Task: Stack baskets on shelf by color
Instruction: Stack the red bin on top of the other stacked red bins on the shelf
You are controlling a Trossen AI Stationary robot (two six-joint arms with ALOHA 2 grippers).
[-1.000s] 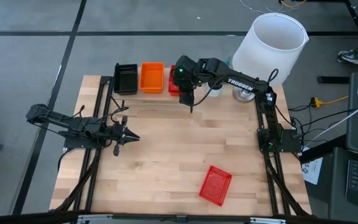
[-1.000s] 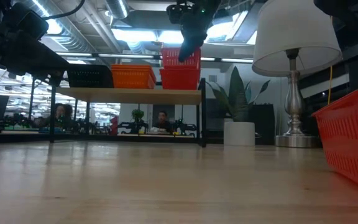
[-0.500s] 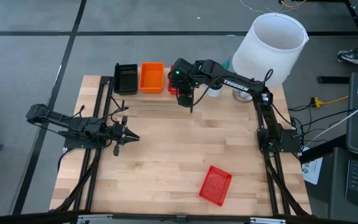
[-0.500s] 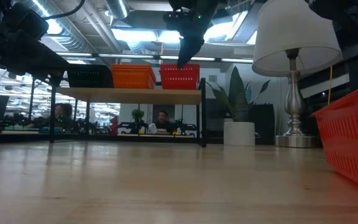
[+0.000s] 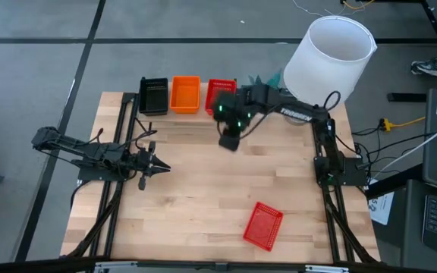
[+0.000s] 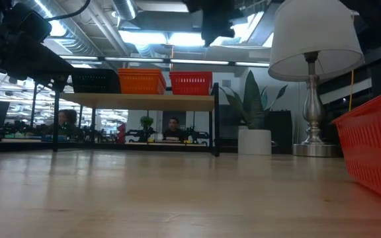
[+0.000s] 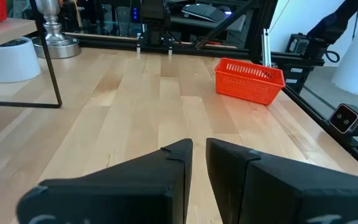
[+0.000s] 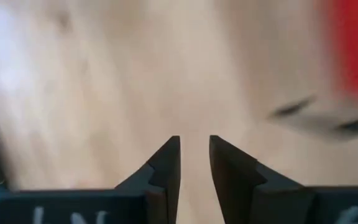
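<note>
The right gripper (image 8: pixel 194 152) hangs over bare table at about 12 o'clock from the table's middle, just in front of the shelf (image 6: pixel 137 100); its fingers stand a narrow gap apart and hold nothing. The left gripper (image 7: pixel 199 155), at 9 o'clock, is also slightly parted and empty. On the shelf sit a black stack (image 5: pixel 153 95), an orange stack (image 5: pixel 185 93) and a red stack (image 5: pixel 220 89), side by side. One lone red basket (image 5: pixel 263 225) lies on the table at 5 o'clock, nothing in it.
</note>
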